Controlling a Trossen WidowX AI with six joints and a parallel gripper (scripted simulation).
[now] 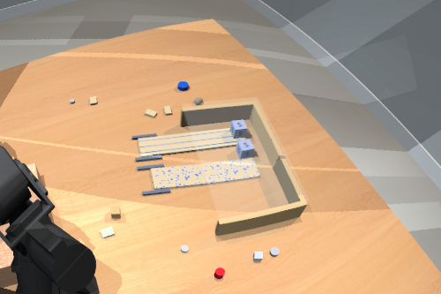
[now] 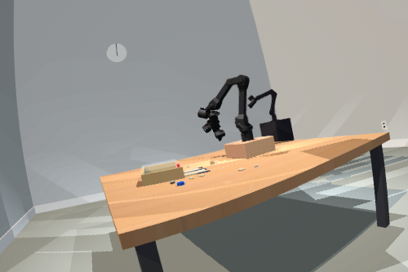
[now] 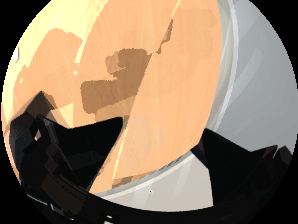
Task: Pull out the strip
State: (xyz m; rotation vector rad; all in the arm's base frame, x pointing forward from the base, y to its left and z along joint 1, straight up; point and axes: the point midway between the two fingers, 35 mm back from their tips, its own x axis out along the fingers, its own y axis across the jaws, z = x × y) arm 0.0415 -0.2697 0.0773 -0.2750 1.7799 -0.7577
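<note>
A striped strip (image 1: 185, 142) lies with its far end inside a three-sided wall (image 1: 260, 219) (image 2: 163, 176). A speckled strip (image 1: 203, 175) lies beside it. One blue cube with an S-like label (image 1: 238, 129) is at the striped strip's far end and seems to rest on it. A second, similarly labelled blue cube (image 1: 245, 149) is close by, at the gap between the strips; what is under it cannot be told. My gripper (image 2: 213, 131) (image 3: 163, 127) is open and empty, high above the table, between the arm's base and the walled area, far from strips and cubes.
Dark bars (image 1: 149, 158) flank the near strip ends. A see-through panel seems to cover the walled area. Small blocks (image 1: 115, 213), a blue disc (image 1: 183, 86) (image 2: 180, 184), a grey pebble (image 1: 198, 101) and a red disc (image 1: 220, 273) lie around it. The arm's base block (image 2: 237, 150) is behind.
</note>
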